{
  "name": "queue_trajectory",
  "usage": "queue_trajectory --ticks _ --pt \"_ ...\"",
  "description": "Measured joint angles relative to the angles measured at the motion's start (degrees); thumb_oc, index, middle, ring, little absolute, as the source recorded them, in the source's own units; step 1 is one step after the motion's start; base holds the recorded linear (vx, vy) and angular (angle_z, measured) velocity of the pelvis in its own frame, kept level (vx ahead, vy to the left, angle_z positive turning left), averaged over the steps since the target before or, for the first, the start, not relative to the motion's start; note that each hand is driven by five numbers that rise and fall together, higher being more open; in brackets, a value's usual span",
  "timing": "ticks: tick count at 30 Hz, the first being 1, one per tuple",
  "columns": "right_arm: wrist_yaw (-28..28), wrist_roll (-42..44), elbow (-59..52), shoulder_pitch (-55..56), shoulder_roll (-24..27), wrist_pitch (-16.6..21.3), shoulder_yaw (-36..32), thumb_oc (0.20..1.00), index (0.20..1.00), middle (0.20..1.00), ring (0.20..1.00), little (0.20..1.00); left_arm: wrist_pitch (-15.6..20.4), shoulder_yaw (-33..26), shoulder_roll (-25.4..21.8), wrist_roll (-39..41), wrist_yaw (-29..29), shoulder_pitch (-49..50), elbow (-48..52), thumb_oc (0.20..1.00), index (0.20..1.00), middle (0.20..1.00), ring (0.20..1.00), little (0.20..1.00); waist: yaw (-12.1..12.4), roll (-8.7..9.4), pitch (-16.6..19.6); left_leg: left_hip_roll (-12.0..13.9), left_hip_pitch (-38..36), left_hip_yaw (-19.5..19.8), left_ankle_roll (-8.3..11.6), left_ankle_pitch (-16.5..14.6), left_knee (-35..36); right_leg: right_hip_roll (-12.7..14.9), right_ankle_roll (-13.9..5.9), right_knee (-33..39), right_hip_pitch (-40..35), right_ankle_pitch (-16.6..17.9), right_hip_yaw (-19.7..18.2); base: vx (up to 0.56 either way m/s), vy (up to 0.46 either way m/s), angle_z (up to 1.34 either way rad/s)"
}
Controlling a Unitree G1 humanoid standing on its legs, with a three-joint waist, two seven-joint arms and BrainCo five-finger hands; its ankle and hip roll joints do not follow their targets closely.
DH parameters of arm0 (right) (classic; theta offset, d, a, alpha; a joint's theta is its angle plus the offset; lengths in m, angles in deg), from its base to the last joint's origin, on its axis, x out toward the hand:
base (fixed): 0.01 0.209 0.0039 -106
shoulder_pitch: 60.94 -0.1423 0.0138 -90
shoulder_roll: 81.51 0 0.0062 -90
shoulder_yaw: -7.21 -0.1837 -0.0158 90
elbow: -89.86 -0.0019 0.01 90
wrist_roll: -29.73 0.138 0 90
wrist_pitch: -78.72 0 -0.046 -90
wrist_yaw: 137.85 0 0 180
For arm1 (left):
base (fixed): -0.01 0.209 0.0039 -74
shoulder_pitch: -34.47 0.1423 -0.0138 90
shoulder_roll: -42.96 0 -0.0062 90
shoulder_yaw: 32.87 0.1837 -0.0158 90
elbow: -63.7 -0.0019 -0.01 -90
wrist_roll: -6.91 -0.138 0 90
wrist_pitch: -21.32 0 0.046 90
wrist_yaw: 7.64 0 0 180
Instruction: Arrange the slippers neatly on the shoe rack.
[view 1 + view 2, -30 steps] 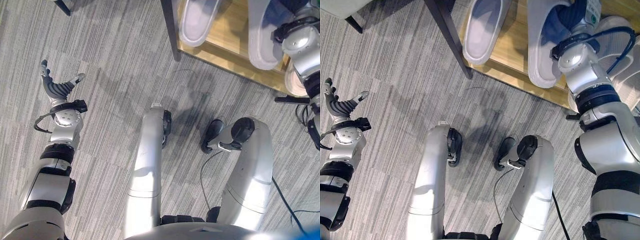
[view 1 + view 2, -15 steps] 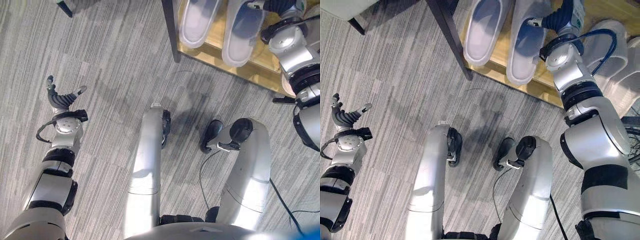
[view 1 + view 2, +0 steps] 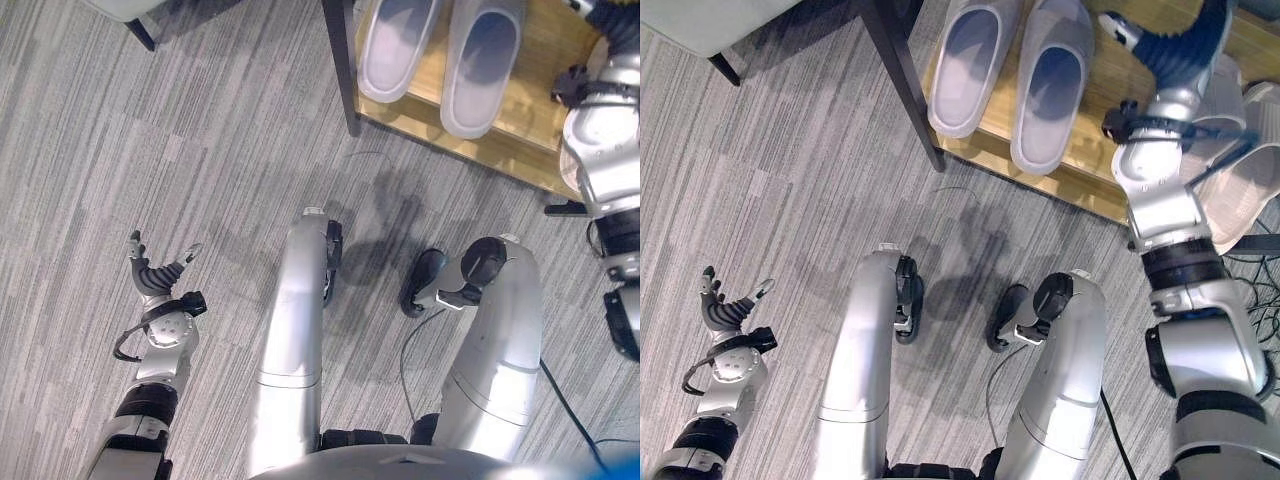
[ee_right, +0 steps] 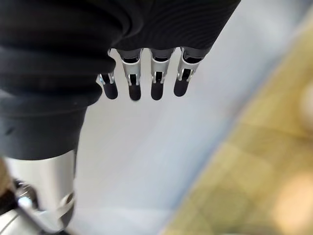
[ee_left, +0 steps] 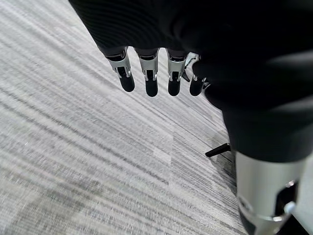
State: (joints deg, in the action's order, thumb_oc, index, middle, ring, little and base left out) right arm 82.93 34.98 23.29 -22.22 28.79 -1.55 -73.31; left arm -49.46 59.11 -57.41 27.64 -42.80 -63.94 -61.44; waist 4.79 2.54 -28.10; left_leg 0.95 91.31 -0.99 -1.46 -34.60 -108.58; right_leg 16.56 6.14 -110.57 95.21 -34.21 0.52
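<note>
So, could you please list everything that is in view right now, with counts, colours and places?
Slippers, pair on the left: two, pale lilac-grey, side by side on the shoe rack's wooden shelf, one beside the dark post, the other next to it.
Slippers on the right: two, off-white, at the rack's right end, partly behind the right arm.
Shoe rack: one, light wood shelf with a dark post.
Carpet: grey, striped, covering the floor.
Furniture with a dark leg: one, pale, at the upper left corner.
Left hand: open, above the carpet at the lower left.
Right hand: open, above the shelf, to the right of the lilac pair.
</note>
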Motion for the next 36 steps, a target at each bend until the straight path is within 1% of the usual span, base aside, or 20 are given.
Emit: queue_trajectory --ticks 2,3,4,5,6,7,8,10,12,13,17,21,22,23,24,25,27,30,31,36 --pt "0.10 -0.13 -1.92 4.17 -2.58 -0.01 -0.40 1.000 1.000 1.000 1.000 1.000 -0.10 0.00 1.08 0.03 -0.23 0.18 0.09 1.000 1.000 1.000 1.000 1.000 0.05 -0.14 0.07 -0.01 -0.23 0.26 0.14 -0.91 -1.44 -0.05 0.58 -1.38 -0.03 -0.63 0.02 0.04 -0.015 -0.04" --pt "0.11 -0.53 -2.99 5.62 -3.82 -0.14 -0.61 1.000 1.000 1.000 1.000 1.000 -0.16 0.10 1.23 0.02 -0.28 0.26 -0.04 1.000 1.000 1.000 1.000 1.000 -0.19 -0.31 0.14 0.04 -0.24 0.42 0.20 -1.08 -2.41 -0.05 -0.15 -2.45 -0.07 -0.96 -0.17 0.03 -0.012 -0.04" --pt "0.87 -1.77 -11.49 11.06 -10.86 0.48 -2.63 1.000 1.000 1.000 1.000 1.000 -0.37 0.04 1.45 0.10 -1.45 0.70 -2.71 1.000 1.000 1.000 1.000 1.000 -0.70 -1.39 0.72 -0.19 -0.19 1.42 0.95 -4.69 -9.38 -0.24 0.25 -8.85 0.21 -3.99 -0.68 0.02 -0.012 -0.05" --pt "0.91 -2.17 -11.72 11.94 -12.85 0.67 -1.74 1.000 1.000 1.000 1.000 1.000 -0.36 0.06 2.84 0.55 -1.49 0.89 -2.48 1.000 1.000 1.000 1.000 1.000 -1.25 -2.58 1.46 -0.11 1.57 1.99 0.95 -5.17 -11.88 -0.30 -0.47 -10.95 1.87 -4.08 -0.85 0.02 -0.030 -0.08" --pt "0.82 -2.26 -11.85 12.68 -12.64 0.69 -1.06 1.000 1.000 1.000 1.000 1.000 -0.31 0.05 3.55 0.63 -1.50 1.26 -1.84 1.000 1.000 1.000 1.000 1.000 -1.22 -2.80 1.49 -0.05 2.04 1.92 1.02 -5.18 -13.15 -0.28 -0.51 -12.42 2.50 -4.10 -1.22 0.04 -0.018 0.04" --pt "0.05 -2.21 -13.59 15.26 -11.90 0.69 0.33 1.000 1.000 1.000 1.000 1.000 -0.22 -0.13 4.93 1.18 -1.62 3.39 0.85 1.000 1.000 1.000 1.000 1.000 -1.31 -2.93 1.45 -0.20 1.91 1.80 0.79 -7.08 -16.88 -0.41 -1.42 -16.53 2.57 -6.07 -2.97 0.01 -0.001 0.06" --pt "-0.56 -2.28 -13.49 15.50 -11.57 0.75 2.08 1.000 1.000 1.000 1.000 1.000 -0.13 0.22 6.18 1.17 -1.69 4.81 1.44 1.000 1.000 1.000 1.000 1.000 -1.51 -3.10 1.55 -0.27 1.81 2.16 1.48 -8.70 -19.71 -0.71 -1.24 -19.08 2.70 -7.67 -3.31 0.00 -0.001 -0.13" --pt "-1.74 -3.36 -13.12 15.02 -10.87 0.81 4.44 1.000 1.000 1.000 1.000 1.000 -0.31 1.72 6.33 1.18 -1.64 4.91 0.47 1.000 1.000 1.000 1.000 1.000 -1.91 -2.90 1.46 -0.13 2.76 3.16 2.08 -8.98 -19.51 -0.38 -2.45 -18.47 3.74 -7.18 -2.42 -0.02 -0.002 -0.18" --pt "-2.05 -3.36 -12.97 15.65 -10.95 0.81 4.42 1.000 1.000 1.000 1.000 1.000 -0.20 1.56 5.73 1.09 -1.68 7.79 8.06 1.000 1.000 1.000 1.000 1.000 -2.45 -2.79 1.38 -0.19 2.02 2.99 2.36 -9.21 -19.23 -0.45 -1.44 -18.38 2.91 -7.85 -2.42 -0.01 0.005 0.03" --pt "-2.43 -3.37 -12.85 15.52 -11.25 0.79 4.54 1.000 1.000 1.000 1.000 1.000 0.16 1.33 5.57 1.08 -1.66 7.34 9.17 1.000 1.000 1.000 1.000 1.000 -2.16 -2.74 1.26 -0.20 1.36 2.85 2.46 -9.68 -19.02 -0.50 -0.98 -18.20 2.57 -8.03 -2.42 0.00 0.000 0.00" --pt "-3.11 -3.80 -12.85 14.94 -11.27 0.73 4.69 1.000 1.000 1.000 1.000 1.000 0.01 0.11 4.78 1.07 -1.65 5.11 9.17 1.000 1.000 1.000 1.000 1.000 -2.23 -2.23 -0.87 -0.11 -0.57 2.90 2.52 -9.85 -17.71 -0.51 -0.85 -16.96 0.33 -8.28 -2.01 0.00 -0.002 -0.01" --pt "-3.71 -3.85 -14.79 15.53 -12.97 0.80 4.76 1.000 1.000 1.000 1.000 1.000 -0.29 0.14 4.42 0.54 -3.17 4.07 8.75 1.000 1.000 1.000 1.000 1.000 -2.37 -1.53 -1.47 0.08 -0.88 2.98 2.49 -9.86 -17.13 -0.52 -1.12 -16.27 -0.11 -8.40 -1.79 0.00 0.000 0.00" --pt "-4.13 -3.79 -14.48 15.21 -12.62 0.77 4.57 1.000 1.000 1.000 1.000 1.000 -0.29 -0.21 4.27 0.62 -3.24 3.72 7.59 1.000 1.000 1.000 1.000 1.000 -2.34 -1.25 -1.66 0.09 -0.88 2.97 2.46 -9.91 -17.13 -0.51 -1.13 -16.28 -0.14 -8.41 -1.79 0.00 0.000 0.00" --pt "-4.18 -3.71 -14.18 14.22 -12.74 0.79 4.49 1.000 1.000 1.000 1.000 1.000 1.42 -1.17 4.68 0.80 -2.21 1.64 -1.66 1.000 1.000 1.000 1.000 1.000 -2.23 -1.04 -1.90 0.09 -1.04 3.02 2.57 -10.08 -17.15 -0.55 -0.95 -16.28 -0.19 -8.46 -1.70 0.03 -0.010 -0.04" --pt "-4.09 -3.11 -13.03 11.42 -12.96 0.88 6.75 1.000 1.000 1.000 1.000 1.000 -0.25 -2.18 5.41 4.89 -2.70 -5.44 -15.43 1.000 1.000 1.000 1.000 1.000 -2.98 -0.59 -2.02 0.32 -1.40 3.11 2.72 -10.22 -17.10 -0.83 -1.02 -16.11 -0.44 -8.53 -1.61 0.02 0.007 -0.10" --pt "-4.62 -3.16 -13.21 10.02 -13.43 1.86 8.34 1.000 1.000 1.000 1.000 1.000 -0.90 -2.43 5.40 6.07 -2.64 -9.60 -21.13 1.000 1.000 1.000 1.000 1.000 -2.65 -0.11 -2.30 0.74 -1.64 3.19 2.66 -10.25 -17.08 -1.13 -1.19 -16.04 -0.61 -8.44 -1.50 0.02 0.003 -0.09" --pt "-4.69 -2.92 -13.30 10.11 -14.11 2.83 9.09 1.000 1.000 1.000 1.000 1.000 -0.23 -2.04 5.35 6.08 -2.24 -11.56 -19.17 1.000 1.000 1.000 1.000 1.000 -3.53 0.47 -2.47 0.99 -1.77 3.08 2.20 -10.52 -17.10 -1.12 -1.03 -15.86 -0.89 -8.36 -1.49 0.00 0.005 -0.04" --pt "-4.93 -0.77 -11.96 10.92 -17.82 3.23 9.75 1.000 1.000 1.000 1.000 1.000 -0.09 -2.29 3.34 7.14 -2.10 -16.14 -25.05 1.000 1.000 1.000 1.000 1.000 -5.13 0.93 -2.70 1.13 -2.44 2.97 2.15 -10.82 -17.11 -1.16 -1.07 -15.69 -1.56 -8.37 -1.51 0.00 0.008 -0.04" --pt "-5.37 0.21 -11.92 11.00 -18.24 3.24 10.67 1.000 1.000 1.000 1.000 1.000 -0.05 -2.59 2.41 7.42 -2.09 -16.13 -24.83 1.000 1.000 1.000 1.000 1.000 -5.63 0.92 -2.70 1.24 -2.49 2.94 2.14 -10.87 -17.15 -1.33 -1.10 -15.67 -1.56 -8.37 -1.55 0.00 0.008 -0.04" --pt "-5.73 1.25 -12.06 13.08 -18.24 3.24 11.14 1.000 1.000 1.000 1.000 1.000 -0.04 -2.62 2.23 7.44 -1.44 -14.77 -24.39 1.000 1.000 1.000 1.000 1.000 -5.60 0.92 -2.70 1.42 -2.64 2.98 2.11 -11.04 -17.56 -1.50 -1.12 -16.01 -1.54 -8.39 -1.56 0.00 0.001 -0.01"
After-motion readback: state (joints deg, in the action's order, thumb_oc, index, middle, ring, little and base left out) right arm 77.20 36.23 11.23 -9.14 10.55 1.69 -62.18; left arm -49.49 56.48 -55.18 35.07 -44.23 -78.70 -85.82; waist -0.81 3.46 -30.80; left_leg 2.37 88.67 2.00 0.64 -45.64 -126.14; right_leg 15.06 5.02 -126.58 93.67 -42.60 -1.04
